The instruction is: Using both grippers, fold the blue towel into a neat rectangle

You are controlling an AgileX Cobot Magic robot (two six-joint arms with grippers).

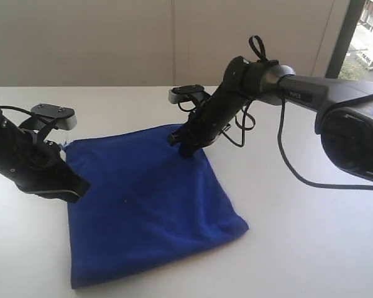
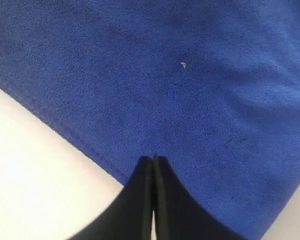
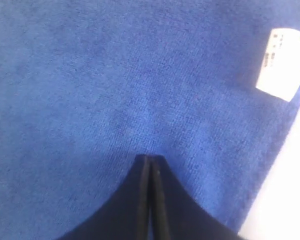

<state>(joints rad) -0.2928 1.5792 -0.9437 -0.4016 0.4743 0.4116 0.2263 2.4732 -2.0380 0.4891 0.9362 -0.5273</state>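
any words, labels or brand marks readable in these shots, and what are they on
White tag on the blue towel: dark print, too blurred to read.
Small white lettering on the right arm: too small to read.
No other text visible.

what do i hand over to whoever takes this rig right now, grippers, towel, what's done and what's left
Left gripper: shut, tip at the left edge of the blue towel; no cloth seen between the jaws.
Right gripper: shut, tip on the towel near its far right corner, close to the white label; nothing visibly pinched.
Towel: lies flat on the white table, roughly square.
Done: both grippers are down at the towel. I cannot tell whether a fold has been made.
Left: take hold of the cloth, fold it over, square the edges into a neat rectangle.
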